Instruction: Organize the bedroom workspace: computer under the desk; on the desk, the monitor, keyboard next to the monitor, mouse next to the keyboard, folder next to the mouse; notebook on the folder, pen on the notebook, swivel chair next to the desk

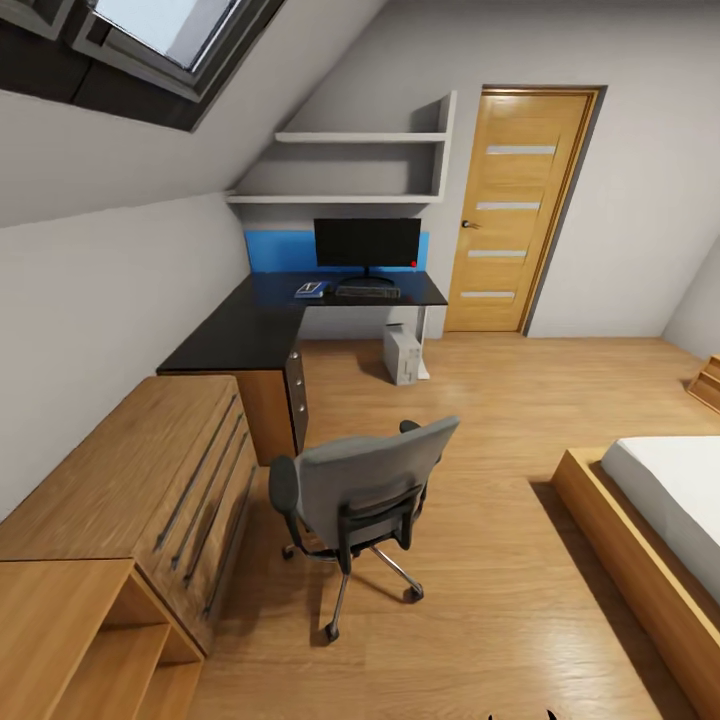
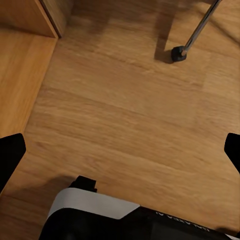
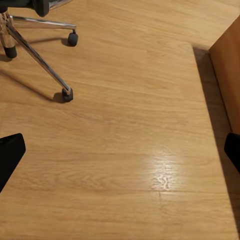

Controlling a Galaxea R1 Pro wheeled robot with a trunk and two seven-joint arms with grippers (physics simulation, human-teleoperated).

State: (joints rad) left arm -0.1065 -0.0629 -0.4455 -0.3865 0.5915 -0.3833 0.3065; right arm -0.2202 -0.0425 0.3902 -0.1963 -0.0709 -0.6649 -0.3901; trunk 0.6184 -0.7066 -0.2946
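Both hands are hanging wide open, empty | swivel chair (image 1: 365, 495) is standing between robot and worktop (image 1: 262, 325) | risk: base bumping its castors, rolling it away.

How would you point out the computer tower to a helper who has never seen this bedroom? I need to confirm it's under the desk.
Find the black L-shaped desk in the far corner, left of the wooden door. Look below its far wing, under the monitor, where the computer stands on the wood floor beside the desk's white leg. It is the only boxy white case there; everything on the desktop is dark or blue.
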